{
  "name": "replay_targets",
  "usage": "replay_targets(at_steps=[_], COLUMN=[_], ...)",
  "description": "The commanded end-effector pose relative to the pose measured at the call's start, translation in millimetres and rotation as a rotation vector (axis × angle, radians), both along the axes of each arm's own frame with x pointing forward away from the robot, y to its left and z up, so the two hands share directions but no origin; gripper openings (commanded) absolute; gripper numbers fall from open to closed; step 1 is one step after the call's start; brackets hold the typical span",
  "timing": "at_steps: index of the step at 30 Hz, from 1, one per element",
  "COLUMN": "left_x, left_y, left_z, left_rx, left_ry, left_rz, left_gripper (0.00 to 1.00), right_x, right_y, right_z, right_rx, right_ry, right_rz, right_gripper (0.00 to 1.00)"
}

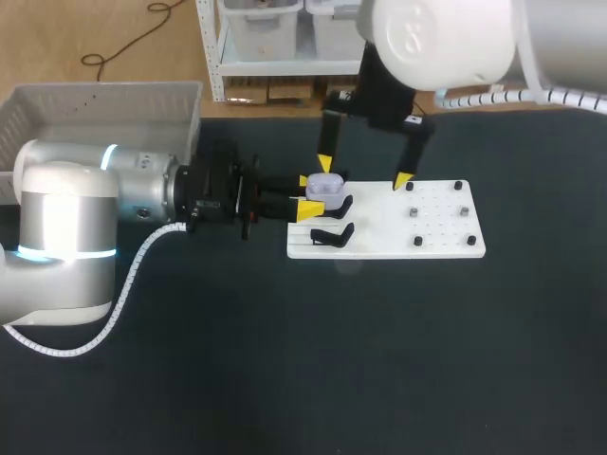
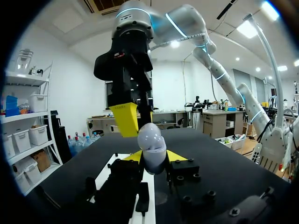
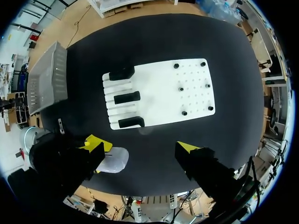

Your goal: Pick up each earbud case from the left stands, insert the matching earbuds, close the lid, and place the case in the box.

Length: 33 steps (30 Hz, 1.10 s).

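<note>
Right arm (image 1: 446,38) hangs vertical above white pegged board (image 1: 446,237); right gripper (image 1: 365,172) splayed wide, empty. Left arm (image 1: 142,194) reaches level from left; left gripper (image 1: 308,195) clamps pale rounded plastic earbud case (image 1: 325,188).

The earbud case (image 1: 324,186) bears no legible print; a grey mark on the right arm's housing (image 1: 417,36) is too blurred to read.

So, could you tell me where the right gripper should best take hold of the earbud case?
Probably its rounded upper half, from above: the earbud case stands upright with its lower sides clamped in the left gripper, so only the top is free. The right gripper hangs open just above.
</note>
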<state>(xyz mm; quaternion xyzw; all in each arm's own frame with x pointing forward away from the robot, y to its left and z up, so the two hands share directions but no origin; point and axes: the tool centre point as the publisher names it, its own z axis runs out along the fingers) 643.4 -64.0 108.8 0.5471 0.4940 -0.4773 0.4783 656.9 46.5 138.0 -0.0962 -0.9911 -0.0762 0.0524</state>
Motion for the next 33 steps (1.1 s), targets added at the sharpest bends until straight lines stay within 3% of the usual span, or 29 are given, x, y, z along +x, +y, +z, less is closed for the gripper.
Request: replay_targets(at_steps=[1,3,10,16,22,26,33], left_x=[-0.6,-0.6,-0.6,-0.6,-8.0,-9.2,-6.7], left_y=[0.1,0.1,0.1,0.1,19.7,37.8,80.4], left_z=[-0.4,-0.4,-0.4,-0.4,24.7,43.1,77.9], left_rx=[-0.001,-0.001,-0.001,-0.001,-0.018,-0.031,0.001], left_ry=[-0.002,-0.002,-0.002,-0.002,0.062,0.104,0.108], left_rz=[0.003,0.003,0.003,0.003,0.126,0.263,0.507], left_gripper=[0.0,0.0,0.0,0.0,0.0,0.0,0.0], right_x=[-3.9,-4.0,-5.0,-28.0,-52.2,-58.8,-58.8], right_y=[0.9,0.4,-13.1,-25.4,-27.0,-25.9,-25.9], right_z=[1.6,3.2,48.3,77.3,87.4,87.3,87.3], right_rx=[-0.003,-0.002,0.129,0.222,0.269,0.29,0.29], right_ry=[-0.004,-0.031,-0.274,-0.454,-0.592,-0.638,-0.638], right_rz=[0.003,0.006,0.012,0.082,0.168,0.212,0.212], right_gripper=[1.0,1.0,1.0,1.0,1.0,1.0,1.0])
